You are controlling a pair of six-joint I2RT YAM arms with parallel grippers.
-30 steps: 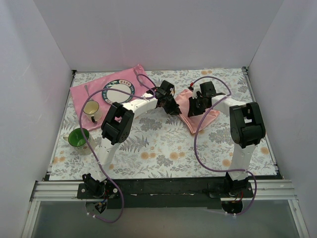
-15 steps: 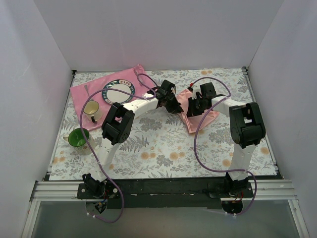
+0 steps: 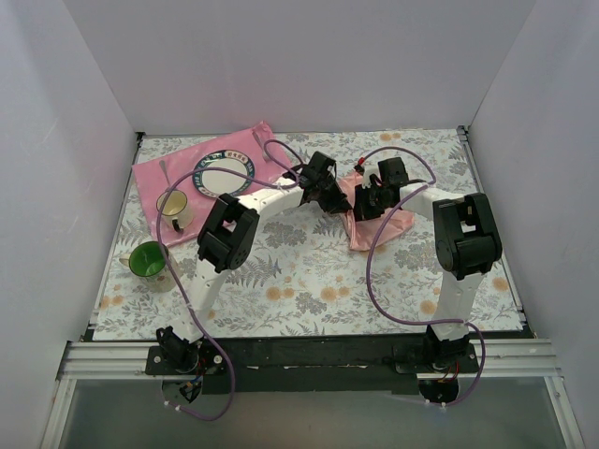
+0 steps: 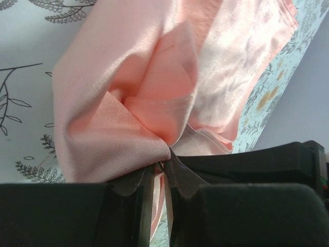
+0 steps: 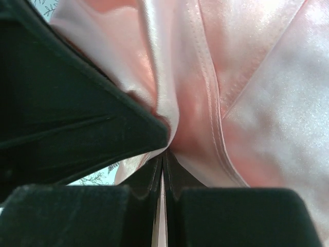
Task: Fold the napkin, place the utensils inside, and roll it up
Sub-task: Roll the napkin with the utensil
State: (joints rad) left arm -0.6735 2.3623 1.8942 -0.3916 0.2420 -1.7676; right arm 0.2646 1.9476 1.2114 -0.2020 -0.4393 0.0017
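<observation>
The napkin point(image 3: 377, 229) is lying bunched on the right-centre part of the desk point(image 3: 309, 271), with its far portion lifting off the surface between the 2 tools. In the left wrist view the napkin point(image 4: 154, 103) is gathering into soft folds that are converging at the fingertips, its lower layers spreading over the floral desk covering. In the right wrist view the napkin point(image 5: 247, 103) is showing a stitched hem running down toward the fingertips.

The left tool point(image 3: 332, 195) is pinching a gathered fold of the cloth; close up, the left tool point(image 4: 164, 165) is pressing its fingers together on the fabric, with only a thin strip showing between them. The right tool point(image 3: 367, 204) is gripping the cloth just beside it; close up, the right tool point(image 5: 163, 154) is clamping its fingers nearly flush on a sliver of fabric.

Well apart, at the far left, a darker pink mat point(image 3: 150, 176) is carrying a plate point(image 3: 223, 175) and a cream mug point(image 3: 174, 206), with a thin utensil point(image 3: 165, 172) lying left of the plate. A green cup point(image 3: 147, 259) is standing nearer the left edge, off the mat.
</observation>
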